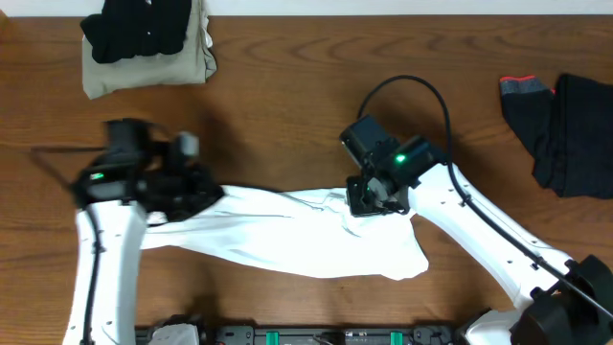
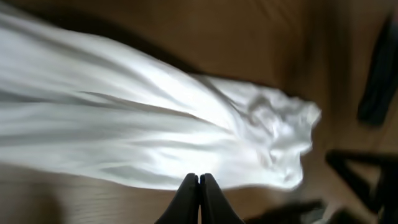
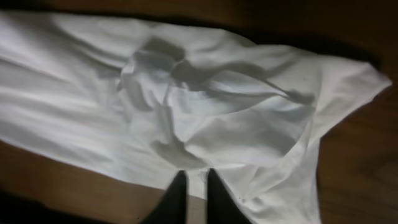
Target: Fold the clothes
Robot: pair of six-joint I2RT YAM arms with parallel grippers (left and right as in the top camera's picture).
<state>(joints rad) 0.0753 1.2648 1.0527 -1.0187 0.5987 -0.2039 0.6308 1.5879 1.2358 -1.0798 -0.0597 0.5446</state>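
Note:
The white shirt (image 1: 287, 235) of the clothes lies as a long wrinkled band across the table's front, loose beneath my two grippers. My left gripper (image 1: 187, 196) is above its left end. In the left wrist view, which is blurred, the shirt (image 2: 124, 124) lies well below the fingertips of that gripper (image 2: 199, 177), which is shut with its jaws pressed together. My right gripper (image 1: 369, 203) is above the bunched middle-right part. In the right wrist view it (image 3: 197, 174) is slightly open above the shirt (image 3: 217, 112), with white cloth showing between the fingers.
A folded black garment (image 1: 144, 29) lies on a folded khaki one (image 1: 144, 75) at the back left. Another black garment (image 1: 575, 134) with a red tag lies at the right edge, also seen in the left wrist view (image 2: 379, 74). Bare wooden table (image 1: 287, 96) lies between them.

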